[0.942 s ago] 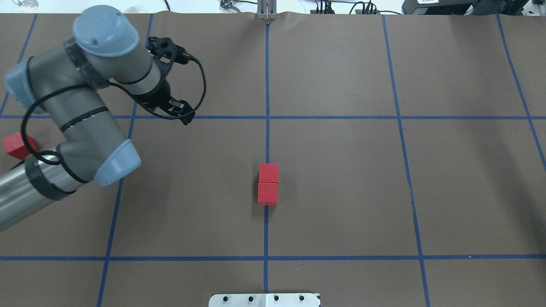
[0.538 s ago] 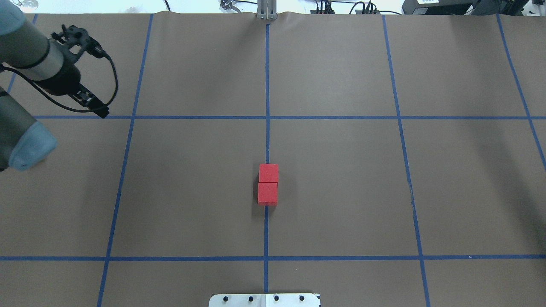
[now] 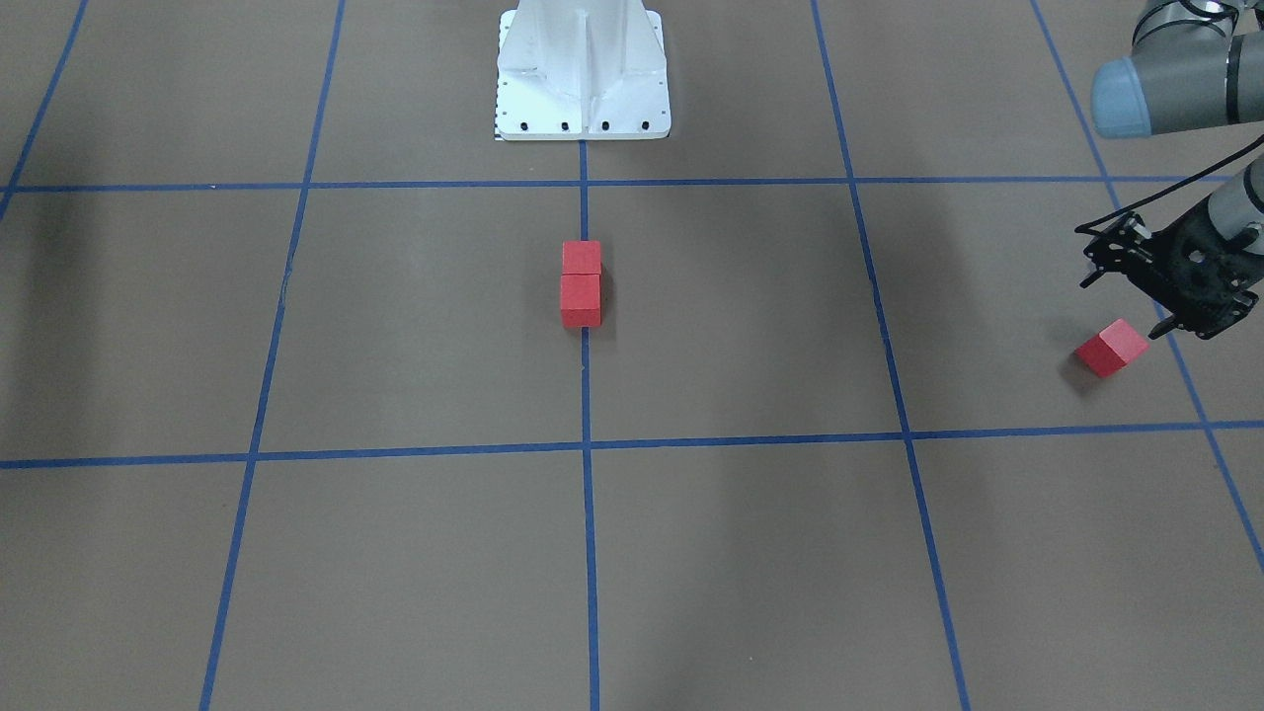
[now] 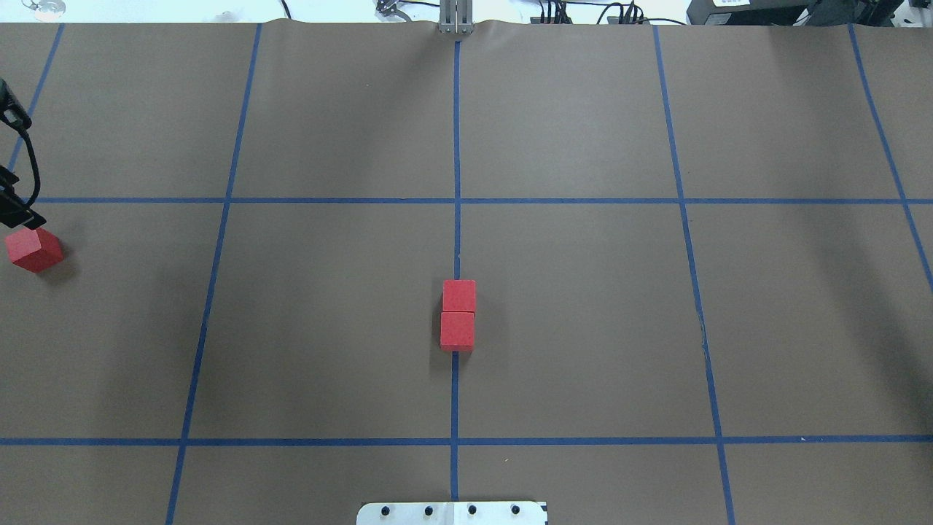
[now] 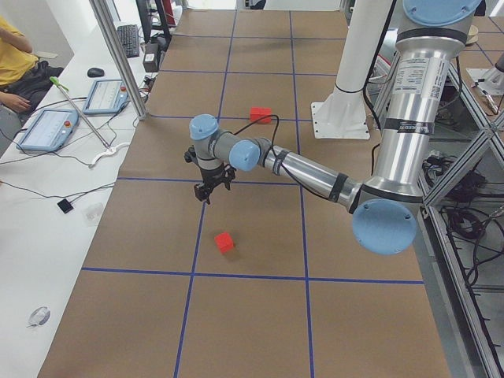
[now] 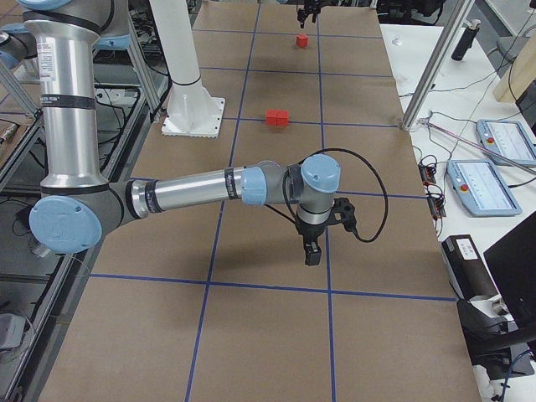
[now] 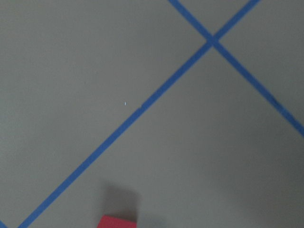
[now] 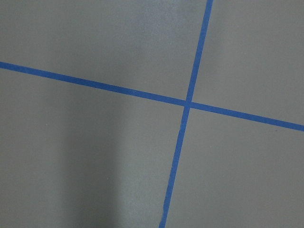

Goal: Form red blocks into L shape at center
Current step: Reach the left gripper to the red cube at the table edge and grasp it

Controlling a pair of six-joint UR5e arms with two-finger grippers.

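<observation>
Two red blocks (image 4: pixel 459 296) (image 4: pixel 457 330) lie touching in a short line on the centre grid line; they also show in the front view (image 3: pixel 581 286). The third red block (image 4: pixel 33 249) lies alone at the table's far left, turned at an angle, and shows in the front view (image 3: pixel 1112 347) and at the bottom edge of the left wrist view (image 7: pixel 117 221). My left gripper (image 3: pixel 1183 326) hovers just beyond this block, above the table, open and empty. My right gripper (image 6: pixel 312 251) shows only in the right side view, over bare table; it is open.
The brown table cover (image 4: pixel 583 292) carries a blue tape grid. The robot's white base plate (image 4: pixel 452 513) sits at the near edge. Tablets and cables (image 5: pixel 71 118) lie on the white bench beyond the far edge.
My left arm has swung left across the table, almost out of the overhead view, and now hovers by the lone block. The blocks have not moved.
</observation>
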